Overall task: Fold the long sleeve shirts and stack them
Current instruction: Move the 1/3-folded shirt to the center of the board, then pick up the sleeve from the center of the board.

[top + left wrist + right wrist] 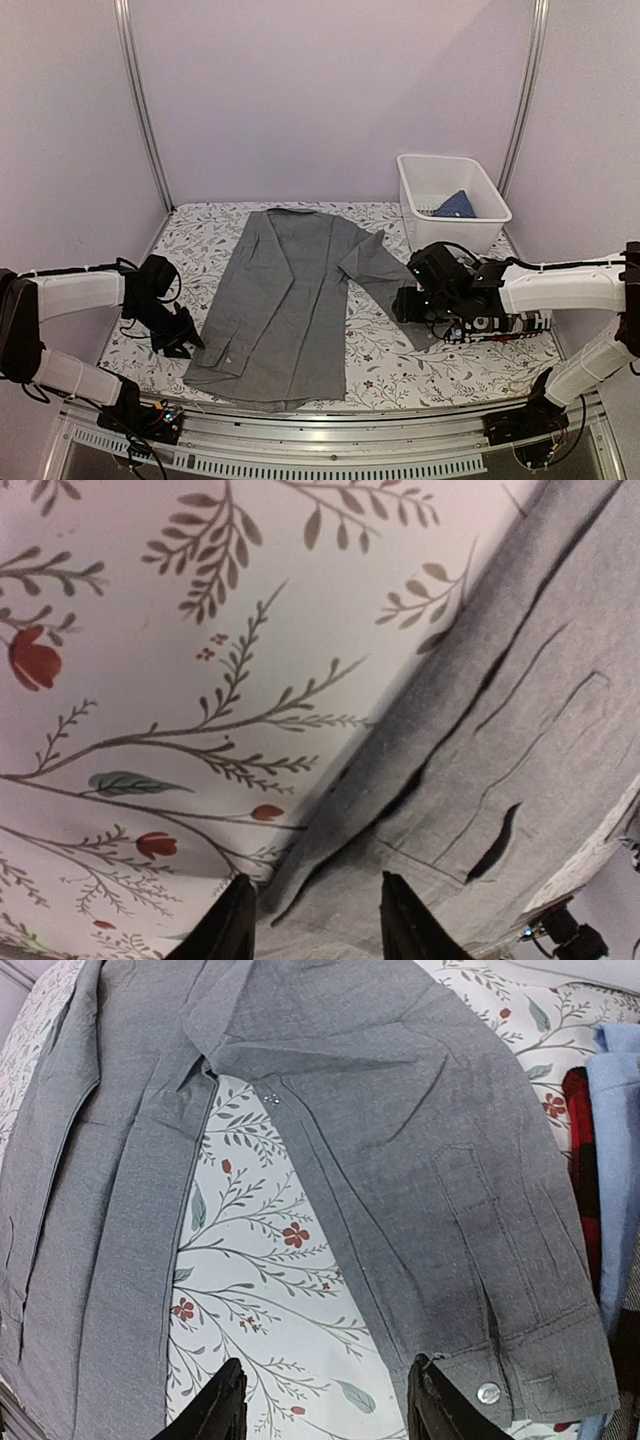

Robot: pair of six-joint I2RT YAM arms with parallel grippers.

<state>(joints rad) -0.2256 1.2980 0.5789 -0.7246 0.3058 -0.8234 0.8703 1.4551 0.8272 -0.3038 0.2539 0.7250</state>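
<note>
Shirt [285,300] of plain grey is laid flat, collar far, at the middle of the flowered surface [400,370]. The left claw [315,920] is held released at its left edge; the right claw [325,1400] is held released just beside the sleeve cuff [545,1360].

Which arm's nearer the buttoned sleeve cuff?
Right. The right arm has its jaws open just beside the cuff of the grey shirt; the left arm is across the shirt at its opposite side edge.
</note>
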